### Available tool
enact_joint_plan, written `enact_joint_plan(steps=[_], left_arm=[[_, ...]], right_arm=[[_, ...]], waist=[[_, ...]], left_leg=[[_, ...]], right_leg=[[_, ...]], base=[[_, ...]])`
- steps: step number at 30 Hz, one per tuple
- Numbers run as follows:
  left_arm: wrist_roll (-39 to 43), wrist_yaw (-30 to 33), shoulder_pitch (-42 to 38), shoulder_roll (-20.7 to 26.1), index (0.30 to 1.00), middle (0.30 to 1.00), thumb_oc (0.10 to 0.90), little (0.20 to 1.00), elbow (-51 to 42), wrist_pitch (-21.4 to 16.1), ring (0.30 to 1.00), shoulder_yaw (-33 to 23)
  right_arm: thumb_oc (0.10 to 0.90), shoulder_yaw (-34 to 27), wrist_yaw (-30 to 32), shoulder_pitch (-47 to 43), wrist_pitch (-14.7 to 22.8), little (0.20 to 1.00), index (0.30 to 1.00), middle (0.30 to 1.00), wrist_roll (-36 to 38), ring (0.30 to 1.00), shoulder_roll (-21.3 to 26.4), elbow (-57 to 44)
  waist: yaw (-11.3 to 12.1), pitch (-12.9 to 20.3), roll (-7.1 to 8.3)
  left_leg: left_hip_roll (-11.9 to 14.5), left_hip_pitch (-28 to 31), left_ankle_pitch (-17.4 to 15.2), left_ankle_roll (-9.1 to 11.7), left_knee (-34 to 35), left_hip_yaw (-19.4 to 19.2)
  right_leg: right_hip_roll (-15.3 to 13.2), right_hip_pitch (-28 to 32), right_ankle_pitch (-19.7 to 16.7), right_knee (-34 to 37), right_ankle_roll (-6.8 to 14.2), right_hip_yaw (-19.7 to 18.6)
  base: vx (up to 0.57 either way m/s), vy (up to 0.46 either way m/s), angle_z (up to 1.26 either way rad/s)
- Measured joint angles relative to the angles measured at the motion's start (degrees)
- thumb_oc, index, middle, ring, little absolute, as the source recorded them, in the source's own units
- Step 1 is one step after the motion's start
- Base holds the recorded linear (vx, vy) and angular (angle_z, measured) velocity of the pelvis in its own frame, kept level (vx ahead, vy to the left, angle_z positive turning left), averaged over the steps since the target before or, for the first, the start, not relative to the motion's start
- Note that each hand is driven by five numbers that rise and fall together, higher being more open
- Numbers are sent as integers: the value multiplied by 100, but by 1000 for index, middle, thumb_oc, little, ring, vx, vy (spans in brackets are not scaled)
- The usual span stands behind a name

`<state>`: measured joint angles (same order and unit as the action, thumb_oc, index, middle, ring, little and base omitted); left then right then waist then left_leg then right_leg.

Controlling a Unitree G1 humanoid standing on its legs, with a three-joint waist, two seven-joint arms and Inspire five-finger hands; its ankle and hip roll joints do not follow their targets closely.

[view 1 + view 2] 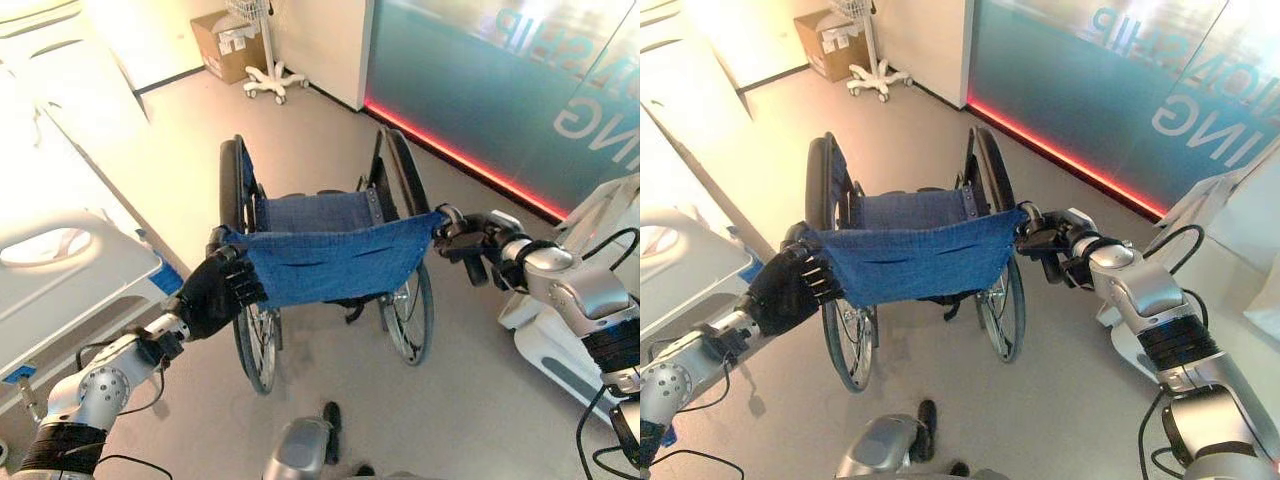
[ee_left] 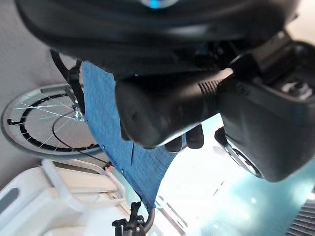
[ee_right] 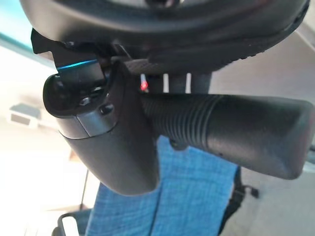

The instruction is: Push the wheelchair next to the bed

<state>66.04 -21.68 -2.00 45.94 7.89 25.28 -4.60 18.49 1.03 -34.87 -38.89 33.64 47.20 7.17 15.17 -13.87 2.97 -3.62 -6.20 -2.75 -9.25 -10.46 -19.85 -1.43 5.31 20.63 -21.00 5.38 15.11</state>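
Bed: white hospital bed with a moulded plastic rail (image 1: 60, 262), along the robot's left.
Wheelchair: black-framed wheelchair with blue fabric seat and backrest (image 1: 325, 262), on the grey floor just beside the bed, its back toward the robot.
Left hand: dark left hand (image 1: 215, 292) curled round the left push handle.
Right hand: dark right hand (image 3: 106, 147) clamped on the ribbed black right push handle (image 3: 231, 130).

Bright room; the bed (image 1: 70, 270) at the frame's left is blown out to white. A red strip (image 1: 460, 155) glows along the glass wall's base. My wrist views blur up close.
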Motion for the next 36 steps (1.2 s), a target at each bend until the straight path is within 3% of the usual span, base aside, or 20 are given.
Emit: enact_joint_plan(steps=[1, 4, 6, 8, 10, 12, 15, 17, 18, 19, 21, 22, 25, 26, 28, 30, 31, 33, 35, 36], left_arm=[[-2, 23, -27, -24, 300, 300, 400, 300, 0, 0, 300, -21], [-48, 37, -132, 9, 300, 300, 400, 300, 38, 2, 300, -21], [-51, -31, -372, 80, 300, 300, 400, 300, 195, 43, 300, -20], [-62, -32, -405, 90, 300, 300, 400, 300, 265, 84, 300, -18], [-65, -89, -403, 96, 300, 300, 400, 300, 286, 186, 300, -18], [-55, -241, -386, 142, 300, 300, 400, 300, 283, 200, 300, 11], [-44, -323, -422, 298, 300, 300, 400, 300, 271, 201, 300, 45], [-42, -163, -442, 282, 300, 300, 400, 300, 288, 202, 300, 114], [-43, -67, -437, 254, 300, 300, 400, 300, 306, 202, 300, 148], [-43, -20, -438, 243, 300, 300, 400, 300, 313, 201, 300, 155], [-48, 33, -441, 229, 300, 300, 400, 300, 312, 144, 300, 102], [-51, 50, -439, 266, 300, 300, 400, 300, 285, 143, 300, 87], [-98, 138, -379, 31, 300, 300, 400, 300, 213, -22, 300, -4], [-112, 186, -357, -27, 300, 300, 400, 300, 189, -40, 300, -10], [-114, 202, -194, -36, 300, 300, 400, 300, 138, -39, 300, -7], [-112, 207, -91, -39, 300, 300, 400, 300, 67, -39, 300, -7], [-109, 200, 16, -48, 300, 300, 400, 300, -65, -38, 300, -8], [-109, 138, -26, -68, 300, 300, 400, 300, -200, -11, 300, 0], [-99, 50, -82, -73, 300, 300, 400, 300, -206, -12, 300, 88], [-99, -31, -79, -39, 300, 300, 400, 300, -220, -12, 300, 150]], right_arm=[[400, -17, -1, -6, 5, 300, 300, 300, -40, 300, -9, 0], [400, -11, -7, 32, 5, 300, 300, 300, -59, 300, -22, 6], [400, -19, -4, -27, 8, 300, 300, 300, -61, 300, -23, 8], [400, -38, 17, -27, 40, 300, 300, 300, -125, 300, -69, 9], [400, -39, 16, 1, 45, 300, 300, 300, -152, 300, -65, -2], [400, -295, 16, 253, 53, 300, 300, 300, -177, 300, -46, -221], [400, -387, 12, 336, 57, 300, 300, 300, -163, 300, 127, -502], [400, -383, 13, 385, 7, 300, 300, 300, -146, 300, 154, -597], [400, -334, 14, 376, -81, 300, 300, 300, -140, 300, 153, -598], [400, -319, 14, 370, -131, 300, 300, 300, -109, 300, 156, -599], [400, -254, 15, 354, -207, 300, 300, 300, 126, 300, 202, -596], [400, -248, 15, 347, -217, 300, 300, 300, 189, 300, 200, -577], [400, -136, 16, 37, -198, 300, 300, 300, 279, 300, 216, -320], [400, -121, 14, 9, -191, 300, 300, 300, 266, 300, 175, -265], [400, -33, 13, -8, -168, 300, 300, 300, 252, 300, 166, -228], [400, -20, 12, -11, -160, 300, 300, 300, 250, 300, 161, -211], [400, -30, 0, -10, -137, 300, 300, 300, 144, 300, 152, -197], [400, -163, -57, -46, -126, 300, 300, 300, 16, 300, 149, -115], [400, -209, -69, -42, -108, 300, 300, 300, -13, 300, 156, -4], [400, -243, -90, -24, -85, 300, 300, 300, -46, 300, 153, 11]], waist=[[-7, 2, 5], [-52, 51, 199], [-21, 45, 383], [-47, 32, 328], [-109, -58, 165], [-256, -184, -161], [-720, -270, -330], [-982, -284, -296], [-952, -281, -283], [-970, -276, -274], [-959, -190, -37], [-938, -152, 100], [-642, -200, 31], [-486, -201, 29], [-420, -203, 27], [-414, -205, 31], [-393, -244, 96], [-458, -307, 157], [-432, -335, 181], [-366, -343, 80]], left_leg=[[-18, 34, -49, -77, -27, -34], [-90, 66, -230, -131, -275, -223], [-212, 41, -294, -200, -311, -129], [-444, 186, -177, -173, -8, 691], [-459, 533, 22, -102, 374, 1235], [-297, 758, 151, 51, 527, 2134], [-212, 746, 99, 270, 552, 2889], [-69, 758, -164, 337, 342, 2346], [-65, 891, -237, 409, 272, 2476], [-27, 949, -285, 477, 242, 2568], [149, 981, -433, 713, 163, 2369], [158, 933, -489, 804, 72, 2247], [567, 208, -678, 1079, -1541, 1689], [819, -209, -510, 1267, -2431, 1393], [987, -258, -202, 1421, -2677, 1306], [1018, -272, -66, 1419, -2735, 1302], [702, -370, -282, 1379, -2756, 1452], [344, -430, -414, 1187, -1769, 972], [317, -475, -392, 1210, -1012, 516], [357, -519, -251, 1164, -570, 535]], right_leg=[[-200, -386, 97, -1207, 477, 97], [-287, -548, -186, -2756, 1080, 47], [-20, -400, -403, -2700, 1036, -219], [33, -308, -396, -2449, 890, -312], [-117, -296, -213, -2223, 564, -274], [-379, -730, 84, -1732, 91, -150], [-818, -1286, -279, -144, 224, -362], [-1395, -1377, -1148, 838, 470, -578], [-1501, -1388, -1456, 933, 519, -655], [-1450, -1350, -1526, 949, 522, -672], [-1054, -1083, -1600, 923, 400, -501], [-914, -973, -1737, 969, 190, -472], [-543, -856, -1519, 865, -193, -162], [-494, -740, -1436, 892, -309, -25], [-411, -526, -1319, 883, -499, 164], [-371, -437, -1287, 887, -550, 162], [-381, -203, -1122, 1070, -546, 36], [-302, 19, -1059, 1407, -532, -245], [-228, 245, -1050, 1626, -534, -242], [-100, 377, -997, 1633, -485, -429]], base=[[336, -140, 28], [228, -183, 33], [362, -170, 24], [353, -116, 15], [343, -166, 35], [428, -317, 49], [413, -378, 96], [335, -281, 94], [329, -272, 77], [407, -337, 71], [417, -360, 81], [336, -334, 63], [295, -298, 14], [210, -108, 2], [305, -71, 33], [390, -20, 48], [423, -4, 61], [500, 52, 70], [421, 71, 24], [460, 67, 6]])
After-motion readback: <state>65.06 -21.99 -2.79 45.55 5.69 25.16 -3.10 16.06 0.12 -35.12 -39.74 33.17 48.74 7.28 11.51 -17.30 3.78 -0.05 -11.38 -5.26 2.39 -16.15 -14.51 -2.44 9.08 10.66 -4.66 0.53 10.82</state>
